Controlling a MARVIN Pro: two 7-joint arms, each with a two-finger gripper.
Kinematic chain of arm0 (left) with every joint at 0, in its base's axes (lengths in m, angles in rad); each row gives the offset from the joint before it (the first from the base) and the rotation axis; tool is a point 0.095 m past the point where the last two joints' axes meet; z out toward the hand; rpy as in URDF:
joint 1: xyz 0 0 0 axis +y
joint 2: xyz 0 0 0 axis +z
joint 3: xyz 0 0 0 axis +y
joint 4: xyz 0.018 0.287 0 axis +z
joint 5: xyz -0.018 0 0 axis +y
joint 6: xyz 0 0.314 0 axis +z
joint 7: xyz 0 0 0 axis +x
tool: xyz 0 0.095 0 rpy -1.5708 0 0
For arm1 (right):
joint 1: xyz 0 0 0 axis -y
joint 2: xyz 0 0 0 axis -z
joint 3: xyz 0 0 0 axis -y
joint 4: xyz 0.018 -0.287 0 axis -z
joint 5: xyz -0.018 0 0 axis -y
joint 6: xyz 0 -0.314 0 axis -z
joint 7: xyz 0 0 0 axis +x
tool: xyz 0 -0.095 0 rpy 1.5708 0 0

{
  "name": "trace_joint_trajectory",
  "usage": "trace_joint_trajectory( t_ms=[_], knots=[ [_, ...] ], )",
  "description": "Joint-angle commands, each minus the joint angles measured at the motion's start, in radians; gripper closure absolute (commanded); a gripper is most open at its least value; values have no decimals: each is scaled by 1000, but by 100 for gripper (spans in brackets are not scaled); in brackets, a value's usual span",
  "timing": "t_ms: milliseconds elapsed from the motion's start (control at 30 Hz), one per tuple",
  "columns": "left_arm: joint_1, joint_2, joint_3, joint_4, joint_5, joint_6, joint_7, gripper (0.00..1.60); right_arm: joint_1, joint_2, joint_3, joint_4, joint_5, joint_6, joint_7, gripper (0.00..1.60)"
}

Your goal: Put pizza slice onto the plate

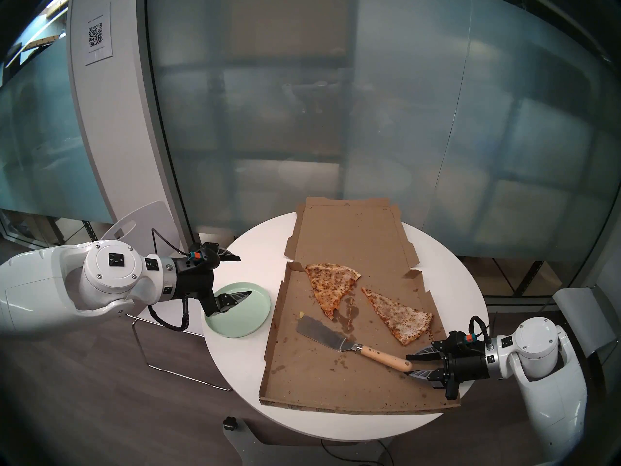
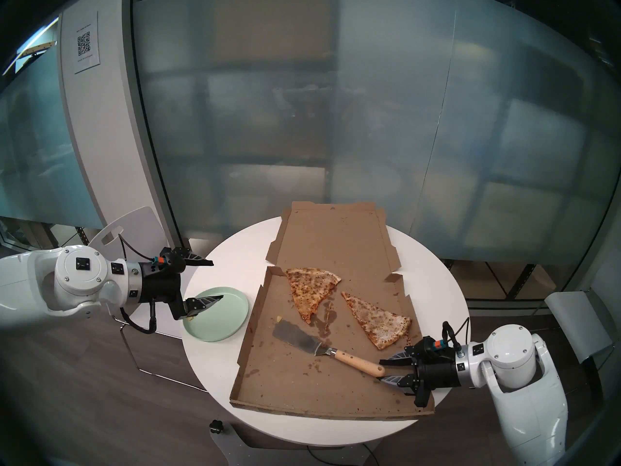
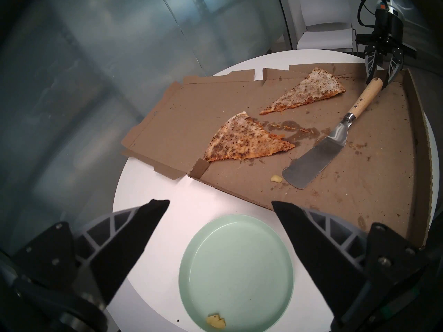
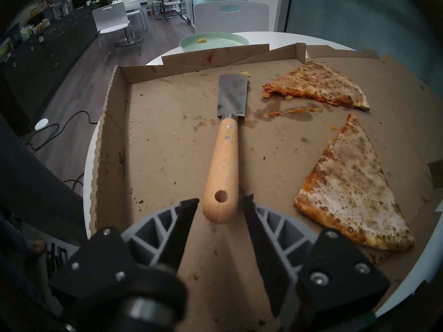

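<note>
Nearest to me, my right tool (image 4: 220,201) sits low over the near right corner of the open pizza box (image 1: 319,371), its jaws parted on either side of the butt of the spatula's wooden handle (image 4: 221,171). I see a gap on both sides, so it grips nothing. The spatula (image 1: 339,337) lies flat on the cardboard, blade pointing away toward the left.

Just beyond the handle, on the right half of the box, lies the pizza slice (image 1: 398,317): long, pale with whitish cheese and dark specks, its tip pointing to the far left, its crust close to my right tool. A greasy smear (image 1: 346,320) separates it from the wider, browner slice (image 1: 327,283), which lies farther back toward the box's fold.

On the left, outside the box, the mint-green plate (image 3: 239,264) rests on the white table (image 1: 235,371), holding only a small yellowish crumb (image 3: 215,322). My left tool (image 3: 220,204) hangs above the plate with its jaws spread wide, empty.

Farthest back, the box lid (image 1: 349,233) lies flat.
</note>
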Motion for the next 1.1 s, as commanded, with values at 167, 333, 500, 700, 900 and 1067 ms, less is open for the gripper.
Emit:
trace_joint_trajectory(
  t_ms=[167,333,500,700,900,1067],
  knots=[
    [-13,-2,-14,1,0,0,-2,0,9,12,18,-17,12,-18,22,32],
    [-13,-2,-14,1,0,0,-2,0,37,6,-13,-26,3,-3,23,62],
    [-13,-2,-13,1,1,-1,-2,0,53,-3,-48,-44,-6,15,16,66],
    [-13,-2,-14,1,0,0,-2,0,61,-14,-85,-51,-22,30,-3,54],
    [-13,-2,-14,1,0,0,-2,0,68,-20,-119,-46,-54,42,-29,50],
    [-13,-2,-14,1,0,0,-2,0,76,-34,-145,-45,-79,47,-51,45]
  ],
)
